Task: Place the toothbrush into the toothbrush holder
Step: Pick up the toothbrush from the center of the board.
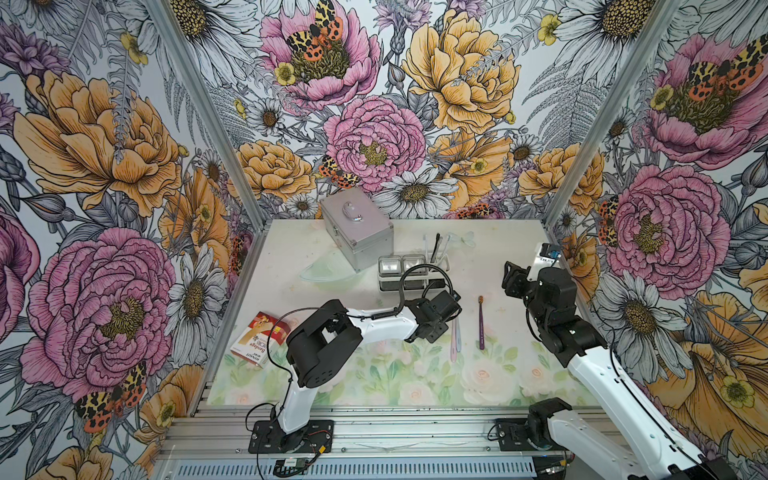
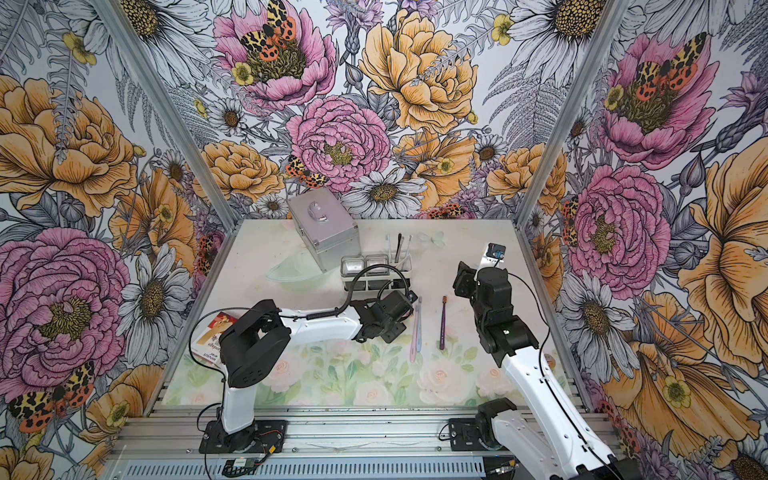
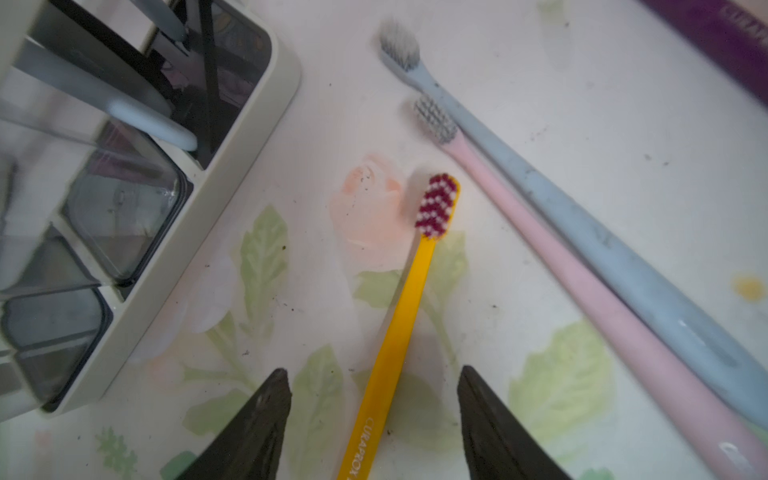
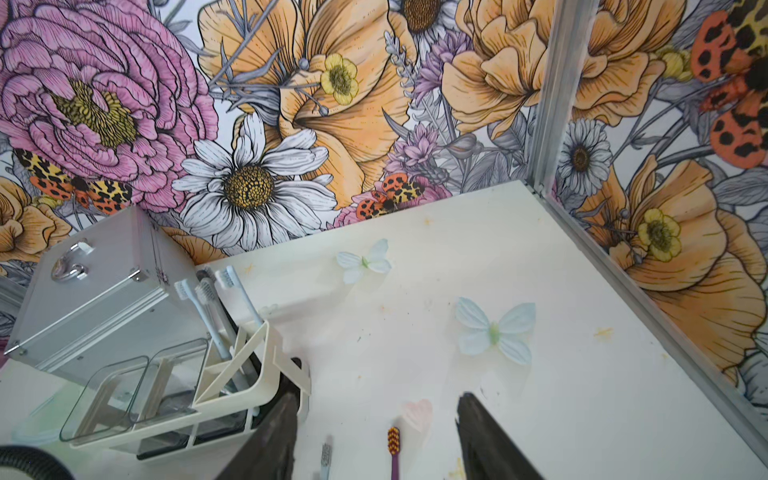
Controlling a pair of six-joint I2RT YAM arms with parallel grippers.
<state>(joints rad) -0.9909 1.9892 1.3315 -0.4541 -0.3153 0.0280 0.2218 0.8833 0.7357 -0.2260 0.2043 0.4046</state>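
A yellow toothbrush (image 3: 399, 328) with red-and-white bristles lies flat on the table. Its handle runs between the fingers of my left gripper (image 3: 374, 371), which is open and touches nothing. In both top views the left gripper (image 1: 446, 309) hides this brush. The white toothbrush holder (image 1: 445, 266) stands just behind it, with two shiny square cups and several brushes upright in its end compartment. A pink and a blue toothbrush (image 1: 455, 340) lie side by side, and a purple one (image 1: 481, 326) lies further right. My right gripper (image 1: 510, 272) hangs open above the table, beyond the purple brush (image 4: 394, 451).
A silver metal case (image 1: 357, 232) stands behind the holder, with a pale green shape printed on the table to its left. A bandage box (image 1: 259, 340) lies by the left arm. Two pale paper butterflies (image 4: 494, 332) lie near the back right corner.
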